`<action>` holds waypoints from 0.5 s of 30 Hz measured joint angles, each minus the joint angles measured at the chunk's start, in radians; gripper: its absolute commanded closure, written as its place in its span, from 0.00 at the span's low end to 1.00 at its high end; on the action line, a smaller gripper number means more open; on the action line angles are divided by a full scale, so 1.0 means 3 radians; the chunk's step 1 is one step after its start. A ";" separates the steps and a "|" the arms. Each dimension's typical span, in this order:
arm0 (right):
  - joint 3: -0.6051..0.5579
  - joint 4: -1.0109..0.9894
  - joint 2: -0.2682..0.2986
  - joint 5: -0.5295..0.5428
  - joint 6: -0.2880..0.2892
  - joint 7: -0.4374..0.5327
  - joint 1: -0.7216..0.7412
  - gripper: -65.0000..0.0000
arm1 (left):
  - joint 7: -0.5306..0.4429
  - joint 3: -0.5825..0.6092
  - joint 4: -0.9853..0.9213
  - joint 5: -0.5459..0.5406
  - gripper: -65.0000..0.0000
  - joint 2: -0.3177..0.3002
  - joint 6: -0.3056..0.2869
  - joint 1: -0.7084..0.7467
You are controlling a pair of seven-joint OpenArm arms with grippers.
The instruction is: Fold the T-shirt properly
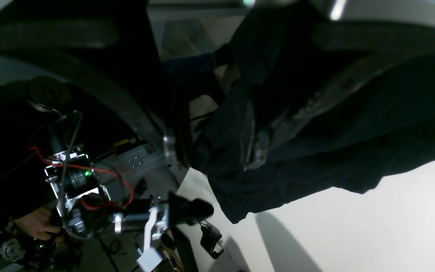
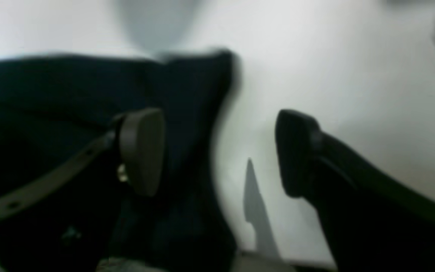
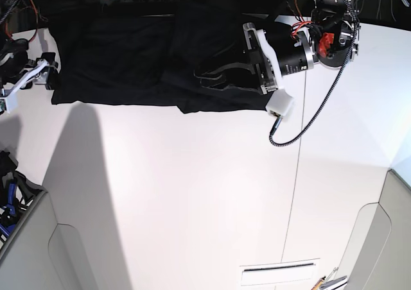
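Near desk: the white desk [image 3: 192, 194] lies bare in front, from the near edge up to the cloth; a seam runs up it on the base view's right side.
T-shirt place: the black T-shirt [image 3: 128, 59] lies bunched along the far edge of the desk, its near hem running straight across, with a lumped fold toward the middle.
Left tool: the left tool [image 3: 215, 72] reaches in from the base view's right and lies over the cloth; in the left wrist view the cloth [image 1: 315, 124] is as dark as the fingers, so the contact itself is hard to read and whether they grasp a fold can't be told.
Right tool: the right tool [image 2: 217, 151] stands released, fingers wide apart, one pad [image 2: 142, 151] over the cloth's corner [image 2: 202, 87] and the other over bare desk; nothing sits between them.
Step in hand: judged an early stage, a corner let go on one side while the other side lies gathered; no neat fold is made yet.
Next move: probably spread or draw the cloth toward the open near desk, so both tools need a hold on the hem or corners.
Edges: the cloth sits close to the far edge, with wires and hardware just behind.
Room: ample toward the near side, tight at the far side.
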 measured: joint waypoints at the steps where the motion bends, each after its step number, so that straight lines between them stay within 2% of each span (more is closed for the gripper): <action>1: 0.0074 0.0001 -0.0027 0.0229 0.0107 -0.0090 0.0037 0.31 | 0.0000 0.0000 0.0000 0.0000 0.62 0.0000 0.0000 0.0001; 3: 0.0245 0.0004 -0.0107 0.0603 0.0263 -0.0229 0.0092 0.31 | -0.0001 0.0000 0.0000 -0.0001 0.62 0.0000 0.0000 0.0000; 5: 0.0399 0.0004 -0.0173 0.0802 0.0355 -0.0287 0.0098 0.31 | -0.0001 0.0000 0.0000 0.0000 0.62 0.0000 0.0000 0.0001; 9: 0.0643 -0.0006 -0.0262 0.0782 0.0361 -0.0310 0.0052 0.31 | 0.0000 0.0000 0.0000 0.0000 0.62 0.0000 0.0000 0.0000; 15: 0.0673 -0.0020 -0.0275 0.0739 0.0361 -0.0320 -0.0034 0.31 | 0.0000 0.0000 0.0000 0.0001 0.62 -0.0001 0.0000 -0.0011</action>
